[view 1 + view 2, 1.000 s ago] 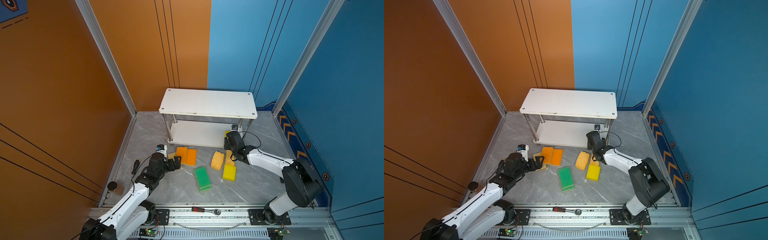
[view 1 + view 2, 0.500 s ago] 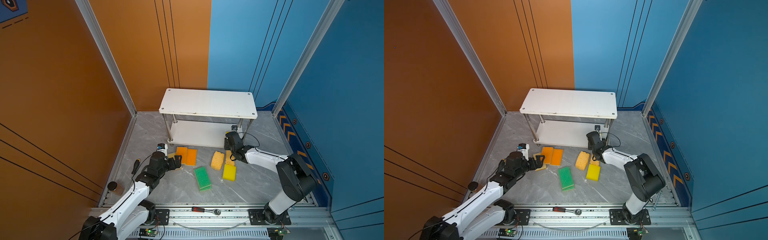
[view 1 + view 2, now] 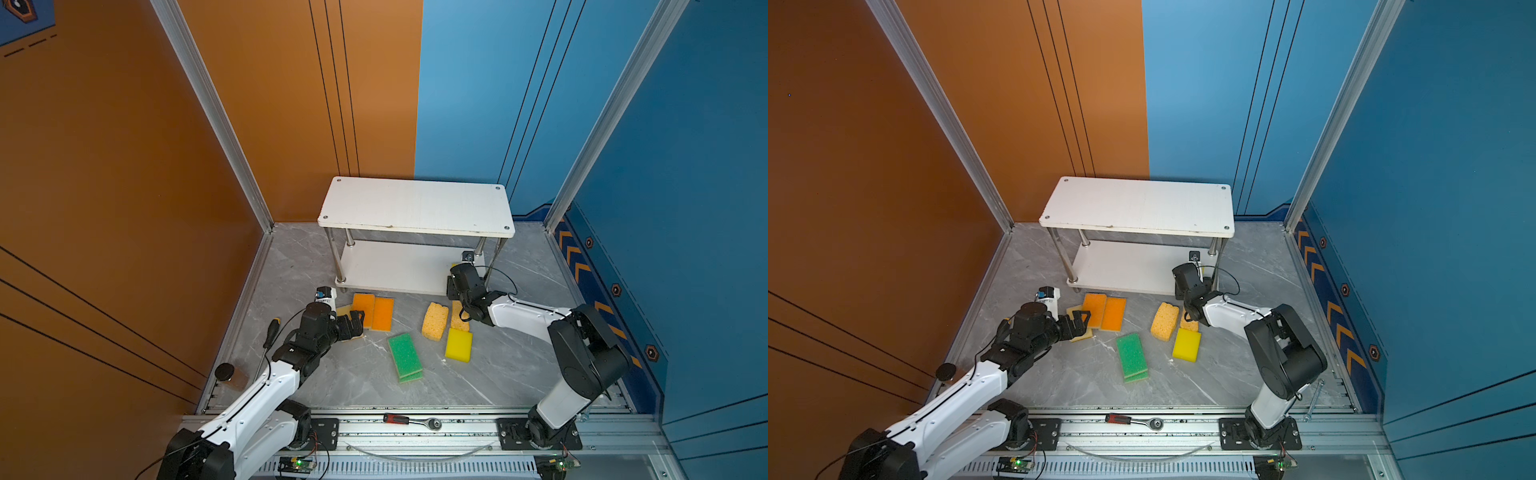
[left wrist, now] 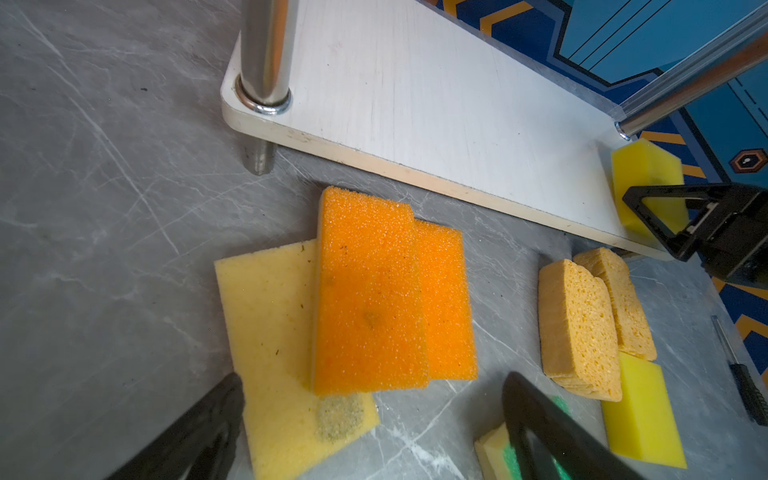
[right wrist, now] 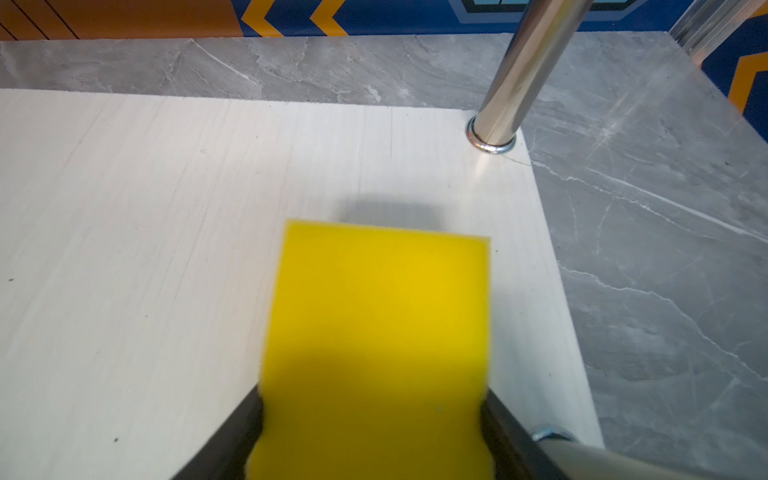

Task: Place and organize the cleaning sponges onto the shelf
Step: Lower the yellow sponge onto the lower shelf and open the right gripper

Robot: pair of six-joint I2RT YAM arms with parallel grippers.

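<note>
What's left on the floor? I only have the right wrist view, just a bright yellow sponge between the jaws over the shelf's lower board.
Observer: Besides the held yellow sponge, eight lie in front of the shelf: two orange sponges, a pale yellow sponge, two porous sponges, a loose yellow sponge and two stacked green sponges.
Operator: And where's the left gripper?
Observer: The left gripper hangs open over the pale yellow sponge, beside the orange pair.
</note>
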